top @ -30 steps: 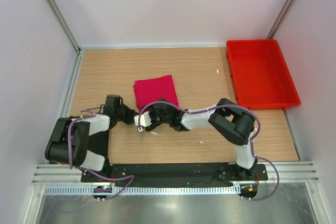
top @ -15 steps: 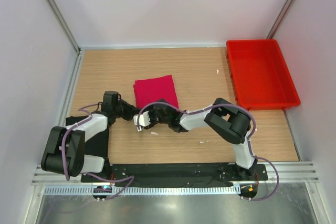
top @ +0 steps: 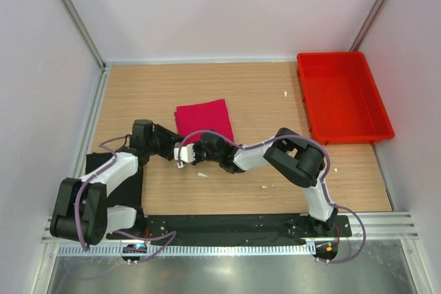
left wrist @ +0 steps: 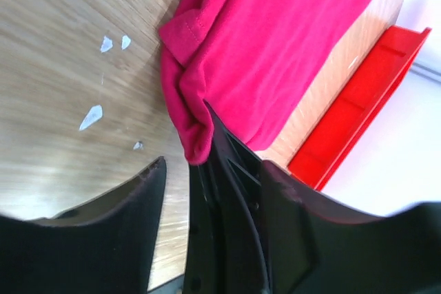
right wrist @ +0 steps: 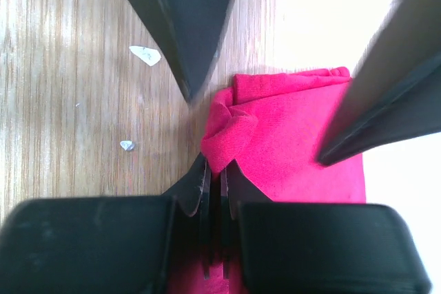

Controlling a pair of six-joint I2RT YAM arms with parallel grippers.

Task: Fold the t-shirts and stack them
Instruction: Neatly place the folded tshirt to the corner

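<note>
One pink shirt [top: 203, 118] lies folded at mid-table, well apart from the tray [top: 341, 98]; the right gripper [right wrist: 215, 173] pinches its near-left corner; the left gripper [top: 171, 145] stands spread just beside, holding nothing. Folding seems in hand; next, I judge, that corner wants carrying across without dragging the layers loose.

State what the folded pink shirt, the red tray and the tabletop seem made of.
The folded crimson-pink t-shirt: soft matte cloth, stitched hem, limp folds. The rectangular red tray: probably rigid, slightly glossy plastic, moulded rim. The tabletop: wood-grain surface, possibly laminate.
</note>
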